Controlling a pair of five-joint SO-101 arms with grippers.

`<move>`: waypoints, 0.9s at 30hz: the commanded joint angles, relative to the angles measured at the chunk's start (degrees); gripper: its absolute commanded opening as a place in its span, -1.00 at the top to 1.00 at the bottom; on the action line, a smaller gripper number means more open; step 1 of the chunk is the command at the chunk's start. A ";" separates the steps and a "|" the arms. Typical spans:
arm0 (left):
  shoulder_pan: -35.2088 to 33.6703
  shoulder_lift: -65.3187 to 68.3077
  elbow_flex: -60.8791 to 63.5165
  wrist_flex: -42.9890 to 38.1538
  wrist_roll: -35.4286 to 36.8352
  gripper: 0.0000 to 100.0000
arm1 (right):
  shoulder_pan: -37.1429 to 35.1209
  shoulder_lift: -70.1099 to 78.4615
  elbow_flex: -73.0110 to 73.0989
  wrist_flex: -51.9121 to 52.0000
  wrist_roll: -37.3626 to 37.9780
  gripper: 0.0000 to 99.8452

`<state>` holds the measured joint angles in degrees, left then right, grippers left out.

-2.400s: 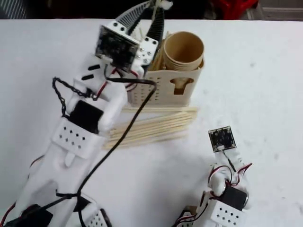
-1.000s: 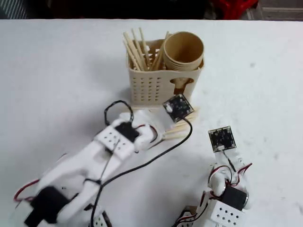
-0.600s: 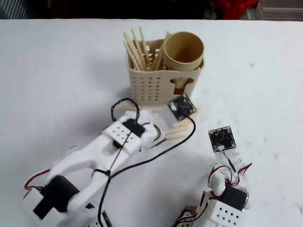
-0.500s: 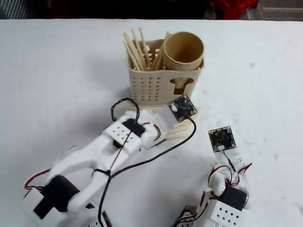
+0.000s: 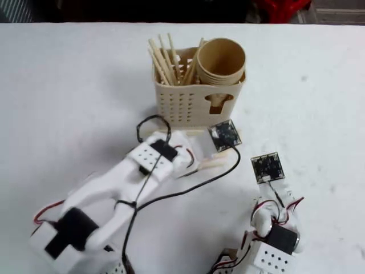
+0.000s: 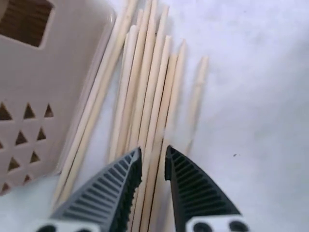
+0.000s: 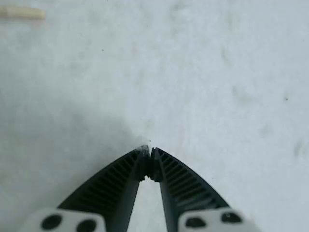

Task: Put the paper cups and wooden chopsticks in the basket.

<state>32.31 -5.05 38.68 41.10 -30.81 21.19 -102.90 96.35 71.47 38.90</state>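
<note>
The beige basket [image 5: 194,103] stands at the back of the table, with stacked paper cups [image 5: 220,57] and several upright wooden chopsticks [image 5: 164,60] in it. More wooden chopsticks [image 6: 145,92] lie flat on the table right in front of the basket [image 6: 43,72]; in the high view just their ends [image 5: 214,164] stick out from under my left arm. My left gripper [image 6: 153,155] is down on this bundle, its jaws pinched to a narrow gap around one or two sticks. My right gripper [image 7: 148,152] is shut and empty just above bare table, with one stick end [image 7: 21,13] farther off.
The right arm [image 5: 268,228] sits folded at the front right, its camera board [image 5: 268,167] close to the left arm's camera board [image 5: 224,136]. A black cable [image 5: 171,194] loops over the left arm. White table lies to the left and right of the basket.
The left arm came back from above the basket and dropped onto the chopsticks on the table, then edged a little to the right. The right arm stayed still.
</note>
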 commanded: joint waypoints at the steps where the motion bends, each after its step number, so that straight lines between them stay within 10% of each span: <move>1: -0.31 7.08 -8.18 3.69 -1.67 0.80 | 0.40 -0.31 0.44 -0.48 0.35 0.96; 27: -0.57 14.37 -19.96 15.30 -2.02 0.96 | 0.40 -0.31 0.44 -0.48 0.35 0.96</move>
<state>32.40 15.52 19.34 53.58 -32.31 21.19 -102.90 96.35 71.47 38.90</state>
